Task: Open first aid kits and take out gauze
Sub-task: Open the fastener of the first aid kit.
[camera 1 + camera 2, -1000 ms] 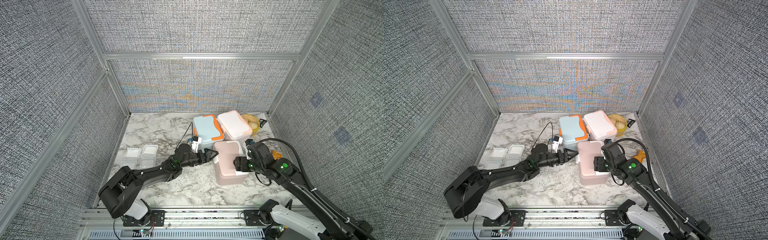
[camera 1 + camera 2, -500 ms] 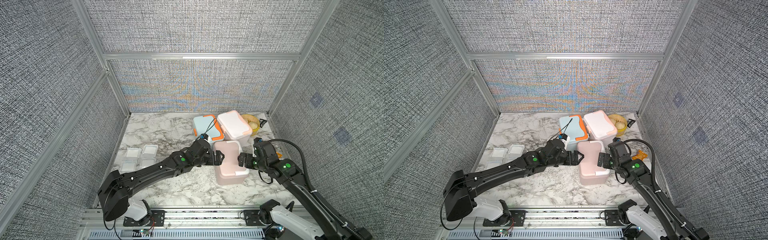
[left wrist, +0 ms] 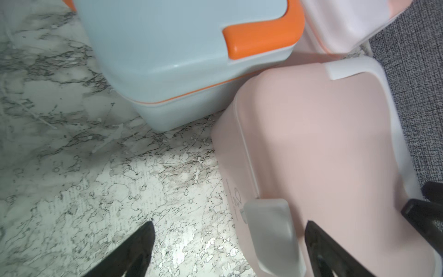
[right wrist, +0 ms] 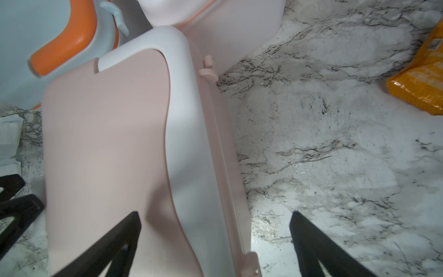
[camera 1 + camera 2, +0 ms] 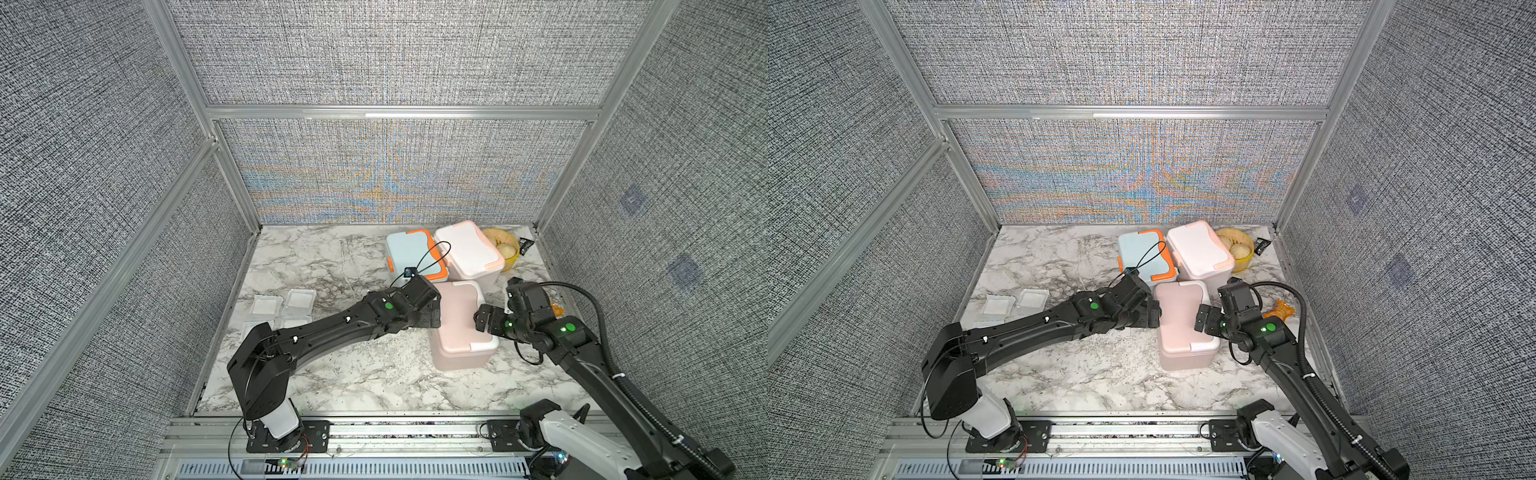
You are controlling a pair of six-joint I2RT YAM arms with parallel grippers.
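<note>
Left gripper and right gripper flank the pink kit in both top views. One is at its left edge, the other at its right, each with jaws apart and holding nothing. That kit stands on the bench with its lid down, just on the near side of the blue kit and the white kit. Both of those sit shut at the back. Gauze pads lie clustered at the left, well apart from the kits. An orange wrapper lies at the right, beside the right arm.

From the left wrist, the spread fingers straddle the pink kit's white latch. From the right wrist, one finger hangs over the pink lid and the other over bare marble, with the kit's side edge between them.
</note>
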